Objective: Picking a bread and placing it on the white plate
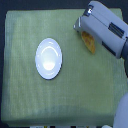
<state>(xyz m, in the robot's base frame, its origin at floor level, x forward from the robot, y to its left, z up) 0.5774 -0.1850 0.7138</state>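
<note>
Resting nearest on the green-clothed bench [20,75], the white plate [49,58] sat bare. Farther off, the bread [90,42] lay partly under the tool [80,25], whose grip I could not tell. It looked light and soft, best pinched mid-length.

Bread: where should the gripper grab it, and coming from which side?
Probably across the narrow width of the bread, near its middle, coming from above. It lies flat on the green cloth, running diagonally, so the fingers should straddle its long axis. The gripper already covers its upper end; jaw state unclear.
</note>
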